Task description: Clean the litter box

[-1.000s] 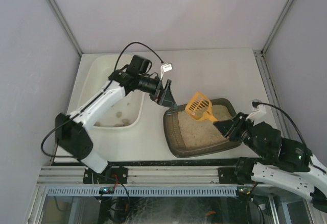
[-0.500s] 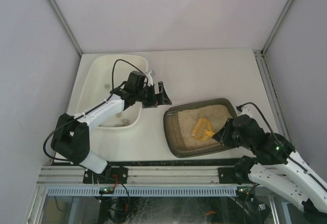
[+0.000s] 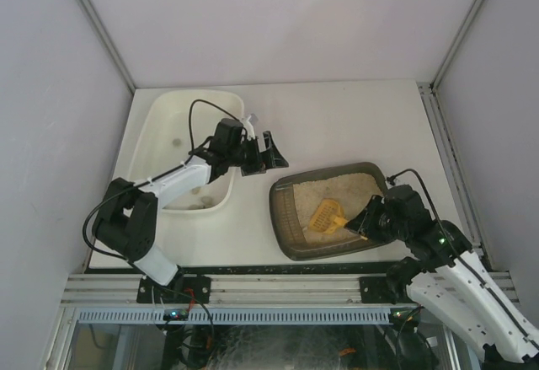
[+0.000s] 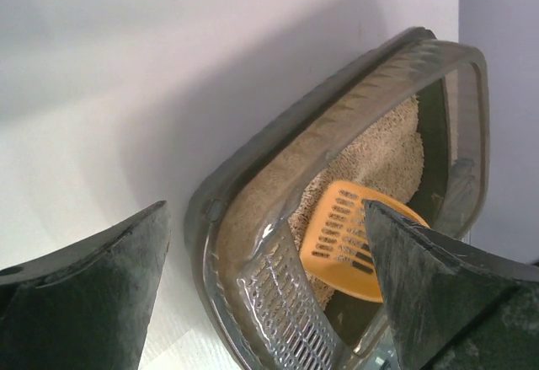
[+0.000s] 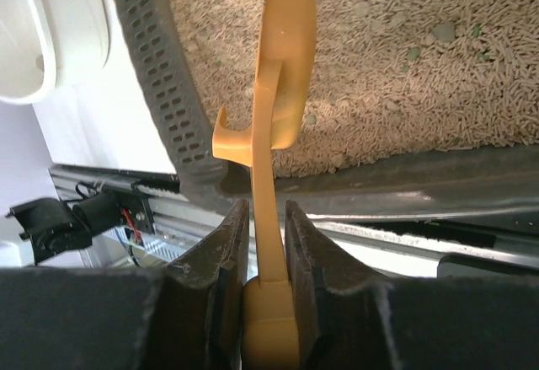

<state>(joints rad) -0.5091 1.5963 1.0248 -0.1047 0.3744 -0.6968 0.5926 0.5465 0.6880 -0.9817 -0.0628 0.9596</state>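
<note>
The litter box (image 3: 284,221) is a dark grey-brown tray with beige litter (image 3: 337,193), on the table at right of centre. My right gripper (image 3: 362,222) is shut on the handle of an orange slotted scoop (image 3: 327,216) whose head lies low on the litter near the box's front wall. In the right wrist view the gripper (image 5: 261,210) clamps the scoop (image 5: 285,67) edge-on above the litter (image 5: 404,67). My left gripper (image 3: 271,152) hangs open and holds nothing, just past the box's far left corner. In its own view, the gripper (image 4: 263,210) frames the box's rim (image 4: 278,159) and the scoop (image 4: 341,235).
A larger white tub (image 3: 160,109) stands at the left, with a few small lumps (image 3: 195,191) on its floor. The left arm reaches over its right wall. A metal rail (image 3: 278,284) runs along the near table edge. Some greenish clumps (image 5: 442,31) lie in the litter.
The scoop has come down from above the box's far side onto the litter near the front wall. My right arm came down toward the litter. My left gripper shifted slightly left.
</note>
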